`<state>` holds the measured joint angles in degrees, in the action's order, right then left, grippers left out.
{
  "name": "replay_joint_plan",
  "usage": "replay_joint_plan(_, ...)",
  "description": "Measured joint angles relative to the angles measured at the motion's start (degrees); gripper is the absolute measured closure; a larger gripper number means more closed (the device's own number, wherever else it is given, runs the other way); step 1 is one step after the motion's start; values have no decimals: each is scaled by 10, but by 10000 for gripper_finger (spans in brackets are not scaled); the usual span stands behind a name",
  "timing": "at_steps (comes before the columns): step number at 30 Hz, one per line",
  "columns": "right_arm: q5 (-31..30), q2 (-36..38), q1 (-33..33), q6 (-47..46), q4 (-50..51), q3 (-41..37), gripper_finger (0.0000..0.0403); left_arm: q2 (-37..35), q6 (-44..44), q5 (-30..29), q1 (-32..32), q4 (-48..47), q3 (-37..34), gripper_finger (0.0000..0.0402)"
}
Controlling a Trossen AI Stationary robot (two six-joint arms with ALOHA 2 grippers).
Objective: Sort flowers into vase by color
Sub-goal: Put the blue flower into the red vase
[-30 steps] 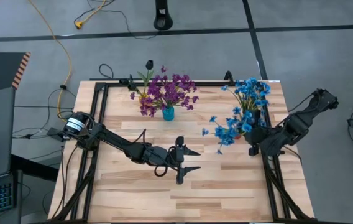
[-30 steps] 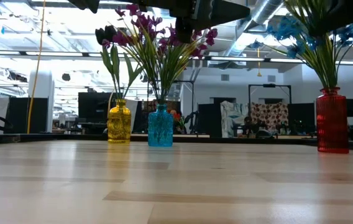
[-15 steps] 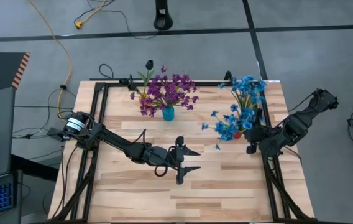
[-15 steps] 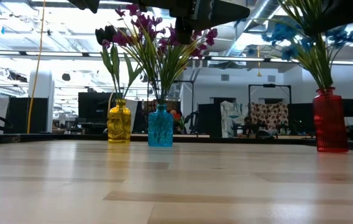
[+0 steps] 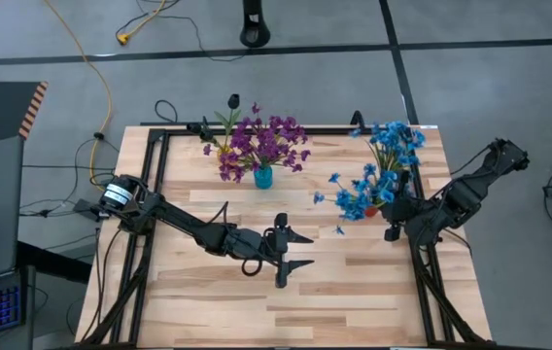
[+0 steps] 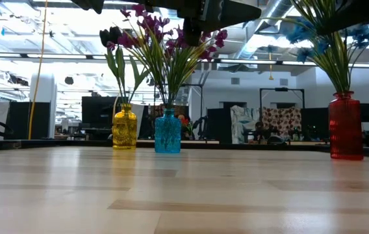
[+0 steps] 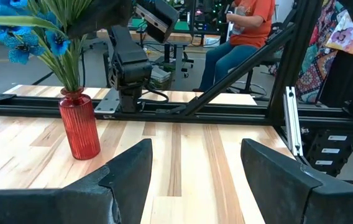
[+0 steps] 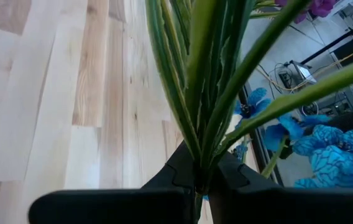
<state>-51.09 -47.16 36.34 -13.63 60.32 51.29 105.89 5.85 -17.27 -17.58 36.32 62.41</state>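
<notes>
Blue flowers (image 5: 377,173) stand in a red vase (image 6: 345,128) at the table's right. My right gripper (image 8: 198,179) is shut on their green stems above the vase's neck. Purple flowers (image 5: 266,144) fill a teal vase (image 6: 167,132) at the far middle. Beside it, a yellow vase (image 6: 125,127) holds a dark blossom (image 5: 234,100). My left gripper (image 5: 302,250) hovers open over the table's middle, pointing past the red vase (image 7: 80,124) with nothing between its fingers. My right gripper pinches several green stems (image 8: 196,152) of the blue flowers between its two fingers, a little above the red vase's mouth. The fingers come slanting down from the table's right and lie across the stems. The stems' lower ends stay in the vase, which stands on the table.
Black frame rails (image 5: 159,175) run along the table's left, far and right edges. Bare wood (image 5: 218,292) lies open in the near half. Beyond the table, a seated person (image 7: 242,31) and workshop gear show in the room.
My right gripper has turned a little at the wrist with the blue stems in its hold. The blue bunch has swung, its outlying blossoms drawing in toward the vase. The red vase has tipped slightly and stands upright again, shifted a little.
</notes>
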Motion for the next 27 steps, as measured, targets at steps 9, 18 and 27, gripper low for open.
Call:
replay_joint_plan(9, -2, 0, 0, 1, -14, 0, 359, 0, 0, 0, 0, 0, 0, 168)
replay_joint_plan(18, -21, -1, 0, 1, -10, -1, 359, 0, 0, 0, 0, 0, 0, 168)
replay_joint_plan(27, -32, 0, 0, -14, -11, -38, 359, 0, 0, 0, 0, 0, 0, 168)
